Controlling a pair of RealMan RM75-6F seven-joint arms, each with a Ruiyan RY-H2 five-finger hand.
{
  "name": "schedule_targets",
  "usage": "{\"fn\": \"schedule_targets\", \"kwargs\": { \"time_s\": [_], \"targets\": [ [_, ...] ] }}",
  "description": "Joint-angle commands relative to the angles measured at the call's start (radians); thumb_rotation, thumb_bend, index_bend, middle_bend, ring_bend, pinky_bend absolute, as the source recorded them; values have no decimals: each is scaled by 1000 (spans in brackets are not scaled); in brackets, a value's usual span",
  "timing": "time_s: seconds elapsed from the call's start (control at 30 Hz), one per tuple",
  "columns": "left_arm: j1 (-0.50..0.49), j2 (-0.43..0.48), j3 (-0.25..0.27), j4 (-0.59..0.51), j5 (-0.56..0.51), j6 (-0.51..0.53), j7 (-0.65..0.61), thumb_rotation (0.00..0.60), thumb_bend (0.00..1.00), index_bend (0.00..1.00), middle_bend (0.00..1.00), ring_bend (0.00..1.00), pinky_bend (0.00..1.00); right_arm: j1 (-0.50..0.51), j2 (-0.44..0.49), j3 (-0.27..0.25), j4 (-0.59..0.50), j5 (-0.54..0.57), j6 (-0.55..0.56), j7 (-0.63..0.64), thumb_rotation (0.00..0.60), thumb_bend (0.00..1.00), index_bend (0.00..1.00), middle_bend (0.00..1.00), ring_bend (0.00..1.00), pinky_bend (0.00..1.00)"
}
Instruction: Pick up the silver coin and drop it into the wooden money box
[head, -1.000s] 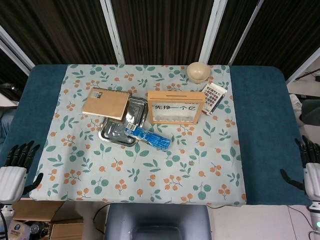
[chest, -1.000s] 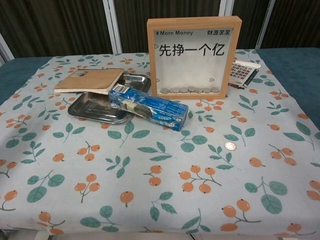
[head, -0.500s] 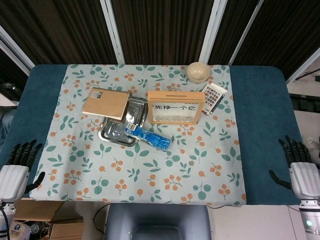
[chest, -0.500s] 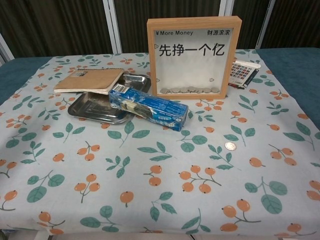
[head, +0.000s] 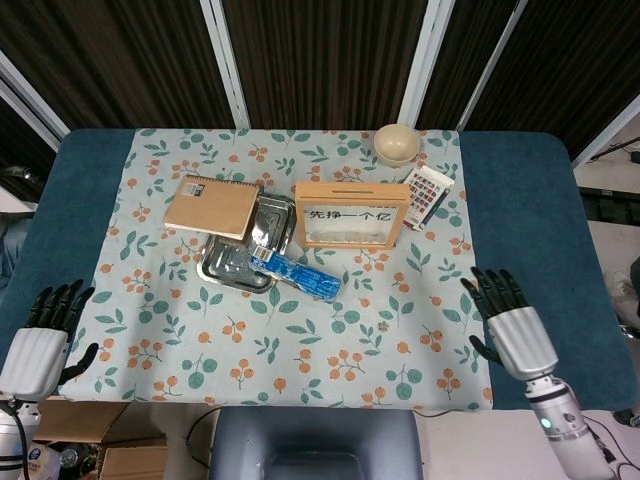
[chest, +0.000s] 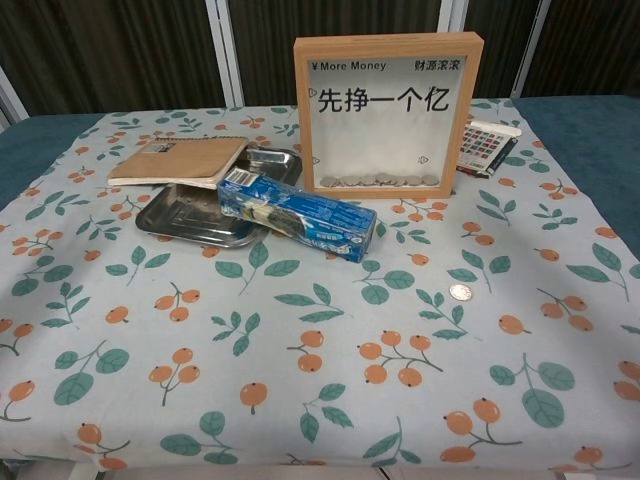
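Note:
The silver coin (chest: 460, 292) lies flat on the floral cloth, in front of and to the right of the wooden money box (chest: 388, 40). In the head view the coin (head: 384, 323) is a small speck below the box (head: 352, 188), which stands upright with several coins behind its glass. My right hand (head: 515, 330) hovers at the cloth's right front edge, fingers spread and empty, well to the right of the coin. My left hand (head: 40, 345) is off the table's front left corner, fingers apart and empty. Neither hand shows in the chest view.
A blue carton (chest: 296, 214) lies across a steel tray (chest: 190, 216), with a brown spiral notebook (chest: 176, 160) resting on the tray's far side. A cream bowl (head: 397, 143) and a colourful card (head: 429, 195) sit behind and right of the box.
My right hand has swung left from beyond the table's right edge to the right edge of the cloth. My left hand has shifted only slightly. The coin has not moved.

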Motion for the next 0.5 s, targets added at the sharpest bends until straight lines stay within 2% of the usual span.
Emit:
{"fn": "schedule_targets", "kwargs": {
  "time_s": [0.03,0.13,0.27,0.5],
  "targets": [
    [2,1,-1,2,-1,5,-3,600,328,0,0,0,0,60,-96,-1,49,27,-95,-87,600,396,0,0,0,0],
    [6,6,-2,6,-5,11,-8,600,327,0,0,0,0,89,-185,-6,132,41,-134,-127,600,396,0,0,0,0],
    [12,10,0,13,-11,14,-18,600,328,0,0,0,0,104,-288,-1,229,47,-123,-136,600,396,0,0,0,0],
    [15,9,2,24,-17,13,-33,600,329,0,0,0,0,134,-397,-8,355,42,-126,-113,600,396,0,0,0,0]
  ]
}}
